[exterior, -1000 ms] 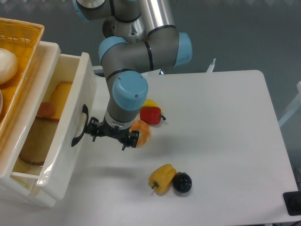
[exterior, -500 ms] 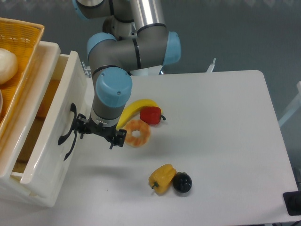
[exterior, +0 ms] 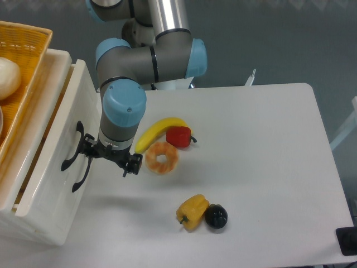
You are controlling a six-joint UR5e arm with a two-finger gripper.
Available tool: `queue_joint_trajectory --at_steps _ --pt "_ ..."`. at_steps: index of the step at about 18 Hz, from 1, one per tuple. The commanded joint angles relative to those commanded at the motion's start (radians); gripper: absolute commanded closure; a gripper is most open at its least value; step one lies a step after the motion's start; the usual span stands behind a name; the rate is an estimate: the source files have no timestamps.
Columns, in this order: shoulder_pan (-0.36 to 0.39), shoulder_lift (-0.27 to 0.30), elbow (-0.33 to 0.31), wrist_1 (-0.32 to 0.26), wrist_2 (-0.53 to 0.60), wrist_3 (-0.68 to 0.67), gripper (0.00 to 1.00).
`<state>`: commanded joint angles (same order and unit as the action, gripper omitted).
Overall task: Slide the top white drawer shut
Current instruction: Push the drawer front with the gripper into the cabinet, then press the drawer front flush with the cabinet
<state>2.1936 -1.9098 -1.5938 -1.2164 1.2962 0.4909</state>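
We see the gripper (exterior: 107, 159) at the front of the top white drawer (exterior: 56, 139), beside its black handle (exterior: 72, 153); its jaws are apart. The drawer sits at the counter's (exterior: 268, 167) left edge, under the yellow wicker basket (exterior: 22, 72), nearly pushed in. We read no writing anywhere.

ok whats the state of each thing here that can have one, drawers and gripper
top white drawer: nearly shut, a narrow gap left at its back edge
lower white drawer front: closed as far as shows
gripper: against the top drawer's front by the handle, jaws open
yellow wicker basket: upright on the cabinet, holding something white
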Motion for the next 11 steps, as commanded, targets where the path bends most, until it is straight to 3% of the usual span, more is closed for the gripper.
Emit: queue_joint_trajectory --at_steps 11 --pt "-0.009 -0.005 0.008 0.003 0.000 0.000 0.00"
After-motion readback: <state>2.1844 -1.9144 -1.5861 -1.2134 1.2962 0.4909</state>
